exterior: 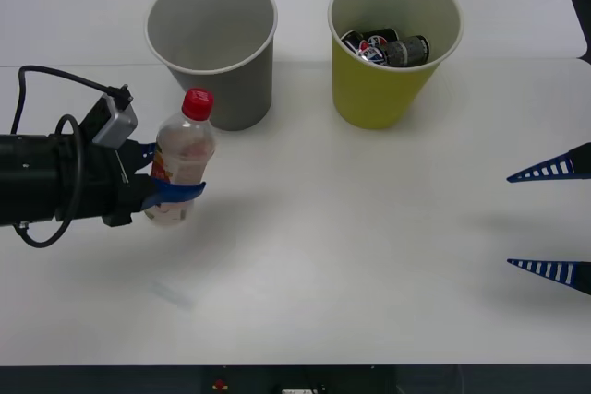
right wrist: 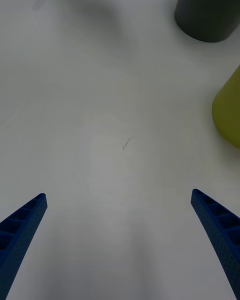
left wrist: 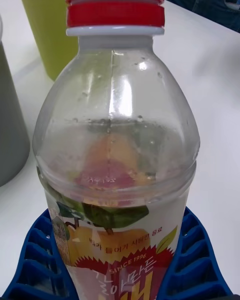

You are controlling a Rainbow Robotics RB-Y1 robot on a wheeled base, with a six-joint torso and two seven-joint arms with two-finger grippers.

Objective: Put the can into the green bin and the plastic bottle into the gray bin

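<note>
The light, likely slippery plastic bottle is clenched at its labelled waist by the left gripper, just beside the gray bin; the right gripper is held agape

The left arm comes in from the left side, raised well above the table and slanting down. It is black, with a black cable looping over it and a small gray box on the wrist. The left end effector points to the right. Its blue ribbed fingers are curled in on both sides of something, pressing against it. It is lifted off the table, but how far is hard to tell.

The right end effector pokes in from the right edge. Its two blue fingers are spread wide apart, with nothing between them. They point to the left.
</note>
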